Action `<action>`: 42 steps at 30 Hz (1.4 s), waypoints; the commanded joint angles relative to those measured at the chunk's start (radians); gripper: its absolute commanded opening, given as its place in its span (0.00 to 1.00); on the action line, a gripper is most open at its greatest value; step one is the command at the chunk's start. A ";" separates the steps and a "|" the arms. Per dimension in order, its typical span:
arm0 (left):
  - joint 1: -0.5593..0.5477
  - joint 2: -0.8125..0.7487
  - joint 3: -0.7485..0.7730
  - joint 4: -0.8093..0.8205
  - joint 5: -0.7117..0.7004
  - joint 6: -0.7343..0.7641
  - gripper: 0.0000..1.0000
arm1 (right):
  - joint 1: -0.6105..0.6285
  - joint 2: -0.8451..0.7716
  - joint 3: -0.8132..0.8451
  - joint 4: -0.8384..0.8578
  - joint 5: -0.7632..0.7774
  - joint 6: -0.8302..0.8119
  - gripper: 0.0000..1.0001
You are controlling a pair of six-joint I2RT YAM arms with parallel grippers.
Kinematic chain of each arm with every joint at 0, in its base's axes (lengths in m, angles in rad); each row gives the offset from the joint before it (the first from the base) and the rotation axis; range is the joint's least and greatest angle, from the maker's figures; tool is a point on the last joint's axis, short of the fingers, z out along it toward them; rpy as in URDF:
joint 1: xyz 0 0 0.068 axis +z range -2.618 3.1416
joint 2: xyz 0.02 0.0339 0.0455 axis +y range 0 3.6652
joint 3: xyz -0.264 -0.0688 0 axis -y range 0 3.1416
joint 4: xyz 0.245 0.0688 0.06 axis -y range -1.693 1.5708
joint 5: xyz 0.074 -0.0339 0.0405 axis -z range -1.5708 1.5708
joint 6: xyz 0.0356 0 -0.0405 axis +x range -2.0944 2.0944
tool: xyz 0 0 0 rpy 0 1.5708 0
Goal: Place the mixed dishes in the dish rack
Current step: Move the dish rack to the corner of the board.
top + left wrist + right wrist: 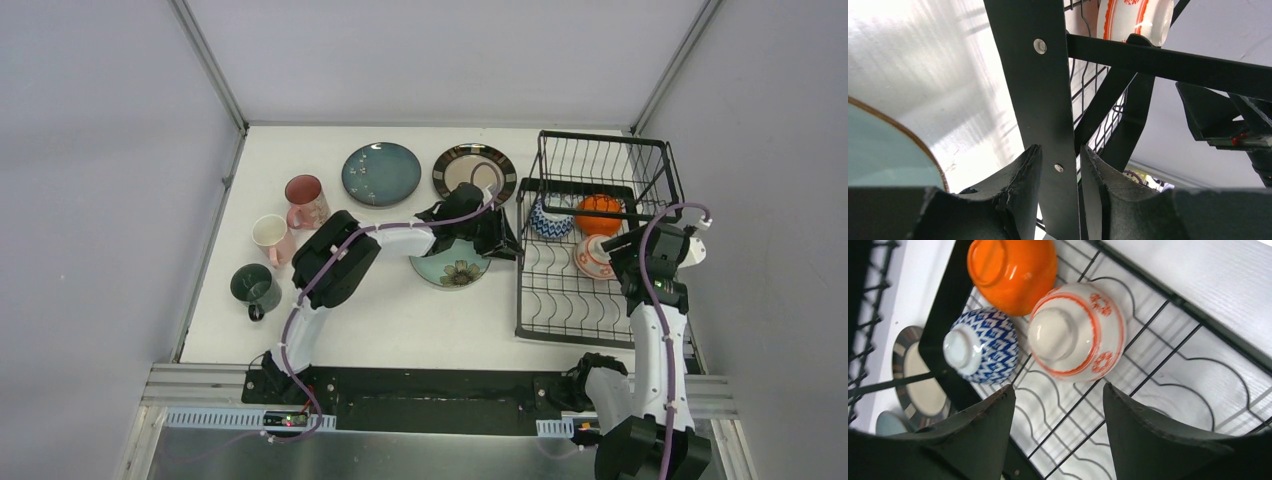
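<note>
The black wire dish rack (560, 305) stands at the right. Upside down in its lower tray lie a blue-patterned bowl (550, 222), an orange bowl (598, 212) and a red-patterned white bowl (592, 258). My left gripper (500, 235) is shut on a flat black bar of the rack's left frame (1033, 75), which runs between its fingers (1023, 170). The mint green flower plate (450, 268) lies just under that arm. My right gripper (1059, 390) is open and empty above the tray, close to the red-patterned bowl (1075, 330).
The dark teal speckled plate (381, 173) and the dark-rimmed beige plate (474, 170) lie at the back. A pink mug (305, 200), a white and pink cup (271, 238) and a dark green mug (255, 288) stand at the left.
</note>
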 commanded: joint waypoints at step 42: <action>0.297 -0.555 -0.018 -1.035 -0.694 0.628 0.94 | 0.734 -0.106 -0.012 0.031 -0.194 -0.056 0.66</action>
